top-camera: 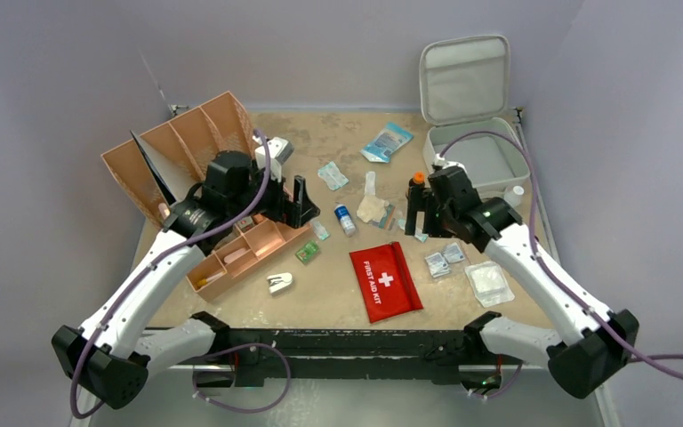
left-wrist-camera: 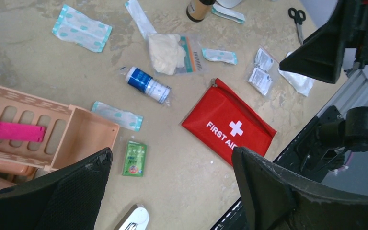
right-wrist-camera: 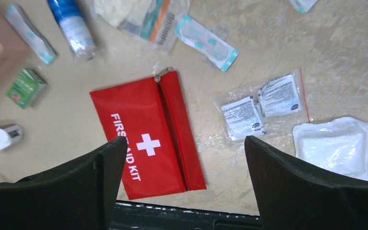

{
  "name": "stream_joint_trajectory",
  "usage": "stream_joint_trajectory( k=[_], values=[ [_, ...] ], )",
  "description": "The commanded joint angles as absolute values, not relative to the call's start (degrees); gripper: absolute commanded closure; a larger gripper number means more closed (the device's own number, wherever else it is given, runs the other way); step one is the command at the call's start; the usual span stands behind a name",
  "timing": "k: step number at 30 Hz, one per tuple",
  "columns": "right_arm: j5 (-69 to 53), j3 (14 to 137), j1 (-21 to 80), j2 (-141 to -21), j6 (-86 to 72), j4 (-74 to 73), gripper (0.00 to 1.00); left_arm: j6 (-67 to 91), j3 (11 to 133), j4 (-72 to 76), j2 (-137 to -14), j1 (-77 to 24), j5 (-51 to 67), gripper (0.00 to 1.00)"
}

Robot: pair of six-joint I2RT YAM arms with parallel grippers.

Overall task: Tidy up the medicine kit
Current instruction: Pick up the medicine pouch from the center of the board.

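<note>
Matt cloth, glossy plastic
Red pouch (right-wrist-camera: 148, 139) matt woven cloth; sachets (right-wrist-camera: 261, 108) glossy clear plastic; medicine kit (top-camera: 489, 165) matt grey; table (right-wrist-camera: 292, 38) mottled, scuffed.

I am hovering over the tan table (right-wrist-camera: 292, 52) with my claw (right-wrist-camera: 184, 143) spread wide, both dark fingers (right-wrist-camera: 311, 191) gripping nothing. Below the gap between them a red first-aid pouch (right-wrist-camera: 143, 129) is lying flat, its zip pull pointing away from me. Right of it, a clear bag of two small sachets (right-wrist-camera: 261, 103) is resting just beside a white gauze packet (right-wrist-camera: 333, 146). Farther off, a teal-patterned plaster strip (right-wrist-camera: 206, 43) and a blue-and-white bottle (right-wrist-camera: 72, 26) are lying. Left of the pouch, a green packet (right-wrist-camera: 26, 86) and a white clip (right-wrist-camera: 0, 136) are sitting apart.
</note>
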State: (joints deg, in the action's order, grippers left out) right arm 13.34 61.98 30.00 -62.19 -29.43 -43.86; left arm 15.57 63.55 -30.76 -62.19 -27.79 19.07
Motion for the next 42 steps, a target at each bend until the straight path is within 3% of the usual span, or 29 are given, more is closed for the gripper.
stream_joint_trajectory(
  k=[1, 6, 13, 35, 42],
  values=[
    [6.79, 59.75, 30.24, -66.71, -25.86, -40.83, 0.11, 11.48, 59.9, -28.49, -57.65, -27.86, 16.03, 0.07],
    [5.24, 54.15, 30.26, -70.26, -27.39, -37.45, 0.42, 10.68, 56.88, -27.96, -56.44, -27.86, 15.85, 0.08],
    [1.98, 51.11, 30.23, -76.83, -25.15, -31.99, 0.59, 10.83, 54.98, -26.64, -56.01, -27.86, 17.05, 0.09],
    [-1.77, 45.81, 30.27, -87.04, -22.72, -21.01, 0.55, 10.83, 55.01, -26.63, -56.97, -27.86, 17.62, 0.14],
    [-3.3, 45.92, 30.23, -86.17, -21.91, -21.93, 0.47, 10.99, 54.93, -26.77, -56.97, -27.85, 17.84, 0.16]
  ],
)
